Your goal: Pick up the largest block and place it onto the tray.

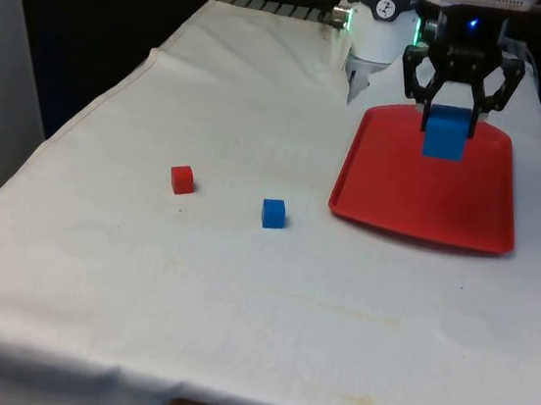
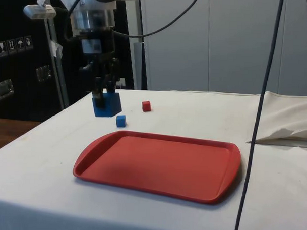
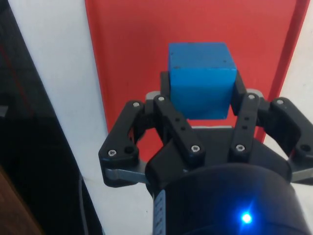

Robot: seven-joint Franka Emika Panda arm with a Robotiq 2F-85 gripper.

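Note:
My gripper [image 1: 448,121] is shut on the large blue block [image 1: 446,133] and holds it in the air above the red tray [image 1: 427,217], near the tray's near end. From the side, the large blue block [image 2: 106,104] hangs in the gripper [image 2: 104,95] over the tray [image 2: 157,165]. In the wrist view the fingers [image 3: 168,90] clamp the large blue block [image 3: 200,78] on both sides, with the tray [image 3: 127,44] beneath it.
A small blue block [image 1: 273,213] and a small red block [image 1: 182,179] lie on the white cloth towards the front view's left of the tray. Both also show from the side: small blue block [image 2: 121,121], small red block [image 2: 146,106].

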